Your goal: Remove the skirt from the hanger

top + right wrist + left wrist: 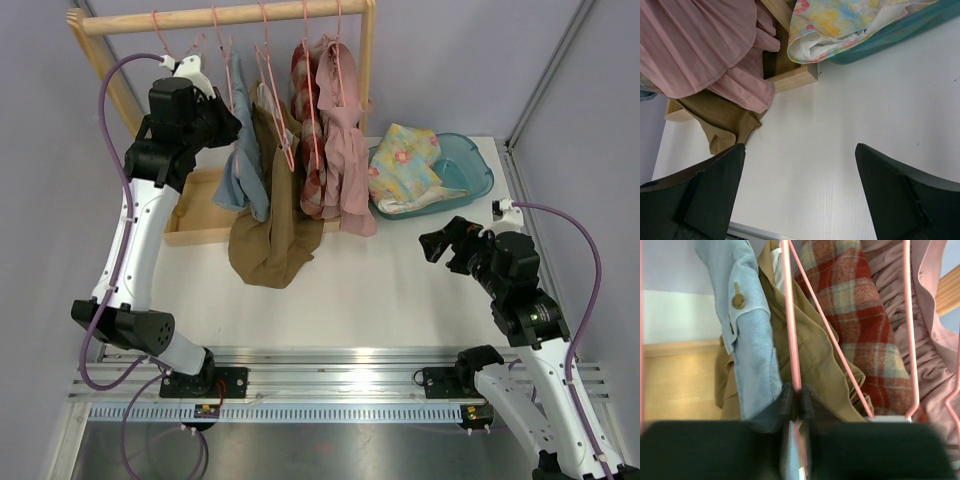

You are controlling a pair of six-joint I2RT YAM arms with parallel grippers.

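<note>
A light blue denim skirt (752,340) with a brass button hangs on a pink wire hanger (790,315) at the left of the wooden rail (220,18). In the top view the skirt (248,180) is the short blue piece beside a long tan garment (270,240). My left gripper (796,390) is raised to the rack (232,122) and is shut on the hanger's pink wire, with blue cloth just under the fingers. My right gripper (440,240) hovers open over the bare table on the right (800,147), holding nothing.
A red plaid garment (312,150) and a pink dress (345,150) hang to the right on more pink hangers. A teal basin (478,165) holding floral cloth (400,165) stands at the back right. The rack's wooden base (200,215) lies under the clothes.
</note>
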